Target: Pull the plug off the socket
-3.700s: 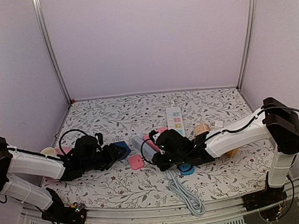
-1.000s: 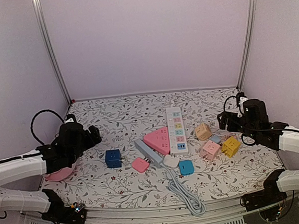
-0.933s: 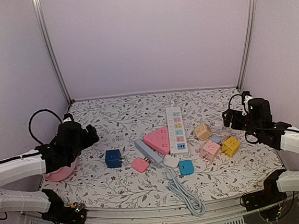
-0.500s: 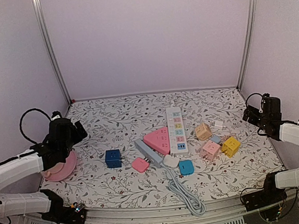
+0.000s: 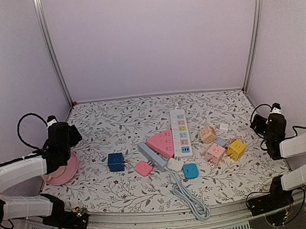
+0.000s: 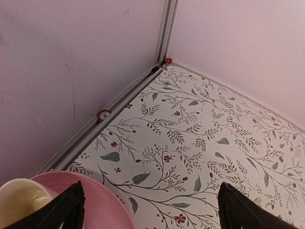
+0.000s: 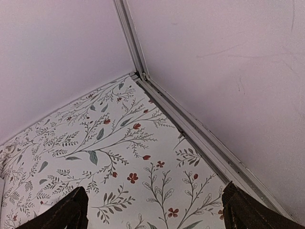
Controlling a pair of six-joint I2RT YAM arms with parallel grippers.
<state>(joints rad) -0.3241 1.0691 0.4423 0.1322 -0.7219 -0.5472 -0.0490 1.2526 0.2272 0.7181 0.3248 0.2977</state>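
My left pincer (image 5: 68, 135) gapes wide and empty just above the pink bowl (image 5: 59, 176). My right pincer (image 5: 261, 122) is equally wide, holding nothing. The grey socket strip (image 5: 151, 155) and pink plug (image 5: 143, 168) lie between them, well away from both. Whether a plug sits seated I cannot tell. I'd pin the strip with one pincer and pull straight along the prongs.

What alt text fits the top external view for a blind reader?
A white power strip, a pink wedge-shaped socket and several coloured adapters lie clustered mid-table on a floral cloth. The left end effector sits at the left edge beside a pink bowl, the right end effector at the right edge, both open.
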